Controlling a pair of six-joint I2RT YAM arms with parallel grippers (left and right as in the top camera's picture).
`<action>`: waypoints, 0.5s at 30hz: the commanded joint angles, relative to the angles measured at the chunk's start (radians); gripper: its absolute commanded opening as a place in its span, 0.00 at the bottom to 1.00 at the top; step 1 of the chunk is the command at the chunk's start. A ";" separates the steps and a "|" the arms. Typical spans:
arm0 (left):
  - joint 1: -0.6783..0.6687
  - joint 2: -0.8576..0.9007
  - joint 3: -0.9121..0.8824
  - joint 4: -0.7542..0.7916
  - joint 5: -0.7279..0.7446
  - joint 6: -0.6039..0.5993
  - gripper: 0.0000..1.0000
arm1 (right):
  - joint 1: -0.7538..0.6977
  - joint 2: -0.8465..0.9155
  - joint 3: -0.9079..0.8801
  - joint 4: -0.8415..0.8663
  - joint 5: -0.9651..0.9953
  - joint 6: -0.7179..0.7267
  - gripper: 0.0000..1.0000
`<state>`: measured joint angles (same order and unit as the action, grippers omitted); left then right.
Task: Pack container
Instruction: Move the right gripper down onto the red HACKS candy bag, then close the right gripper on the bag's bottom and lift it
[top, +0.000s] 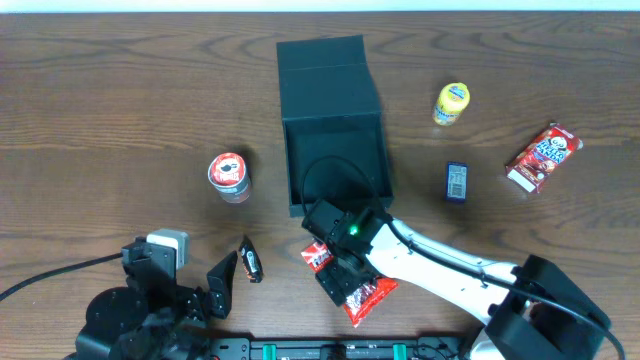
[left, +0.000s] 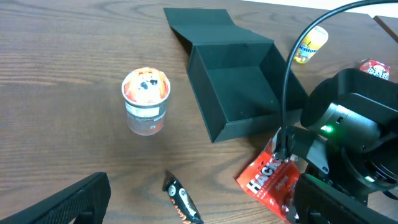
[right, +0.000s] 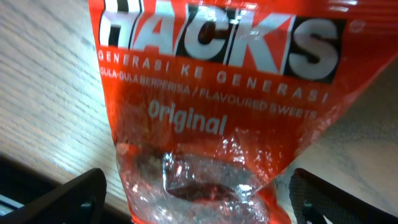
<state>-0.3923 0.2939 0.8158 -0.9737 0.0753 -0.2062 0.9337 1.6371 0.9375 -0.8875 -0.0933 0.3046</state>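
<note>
Left gripper (top: 208, 288) sits at the bottom-left with its jaws wide, nothing in them. The container (top: 335, 135) is mid-table toward the far edge (lid flipped back). Just beside its near wall, the right gripper (right: 199, 196) is spread wide, straddling the red Hacks bag (right: 211, 93) without clamping it.

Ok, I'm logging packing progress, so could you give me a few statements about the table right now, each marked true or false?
1. The container is open with nothing inside. True.
2. The Hacks bag is already in the container. False: it lies on the table, just outside the container's near wall.
3. The right gripper is shut on the bag. False: its jaws stand open, one on either side of the bag.
4. The yellow bottle is on the table, outside the container. True.
</note>
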 joint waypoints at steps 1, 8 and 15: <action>0.006 0.006 0.013 -0.009 0.003 -0.003 0.95 | 0.010 0.002 0.015 0.014 0.014 0.050 0.92; 0.006 0.006 0.013 -0.017 0.003 -0.003 0.95 | 0.010 0.002 0.015 0.016 0.014 0.058 0.92; 0.006 0.006 0.013 -0.017 0.003 -0.003 0.95 | 0.010 0.002 0.015 0.018 0.016 0.074 0.93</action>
<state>-0.3923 0.2939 0.8158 -0.9882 0.0753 -0.2062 0.9337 1.6371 0.9375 -0.8726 -0.0921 0.3546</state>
